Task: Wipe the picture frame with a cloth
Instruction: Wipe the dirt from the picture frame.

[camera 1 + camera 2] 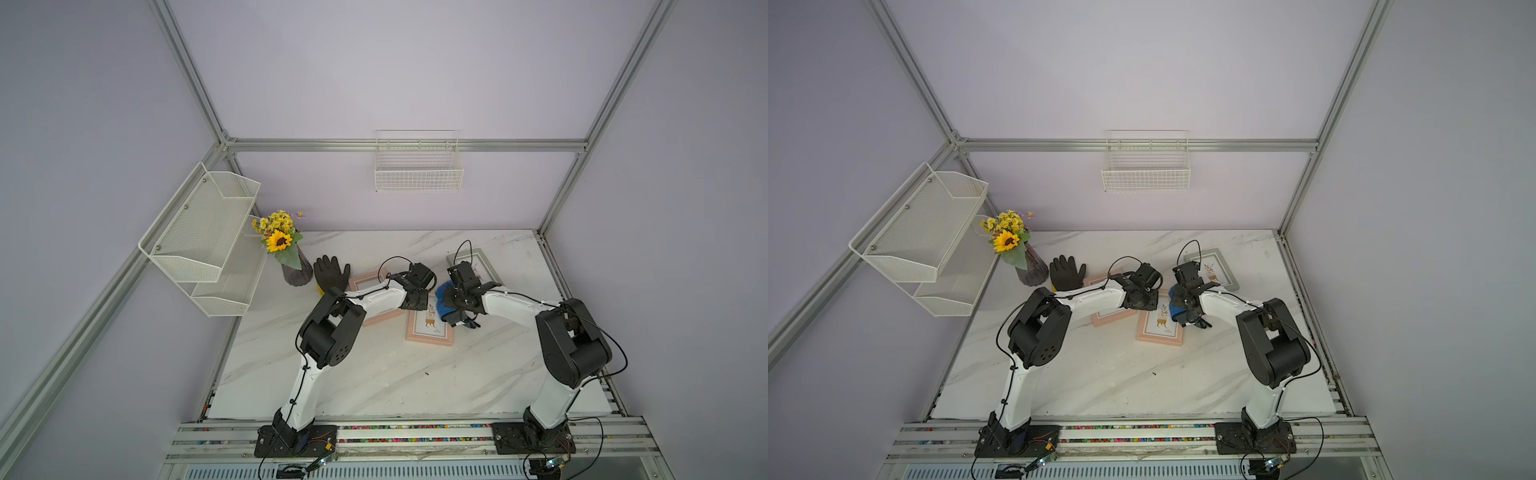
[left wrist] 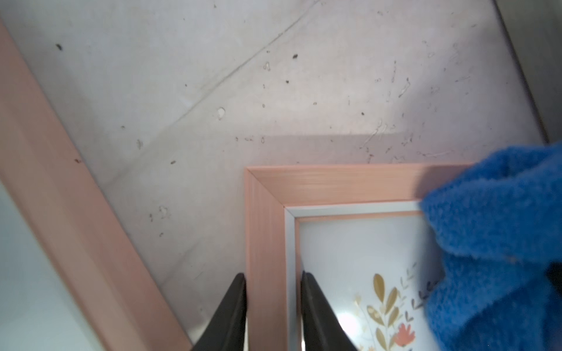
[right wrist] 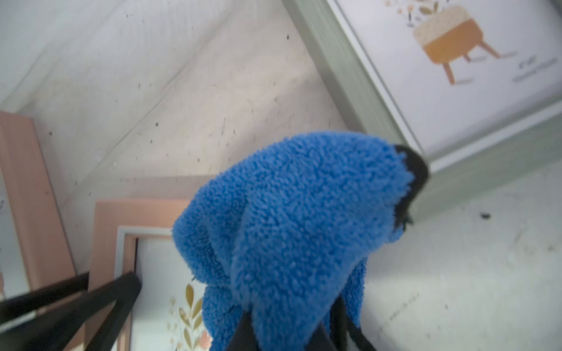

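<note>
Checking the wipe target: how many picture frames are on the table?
3: small pink frame at the centre; larger pink frame partly under the left arm; grey-green frame farther back by the right arm. Arms may hide more.

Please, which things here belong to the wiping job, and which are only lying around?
In use: cloth, small pink frame, left gripper clamping the frame, right gripper holding the cloth.

Lying about: large pink frame, grey frame, glove, vase of flowers, wire basket, mesh shelf.
</note>
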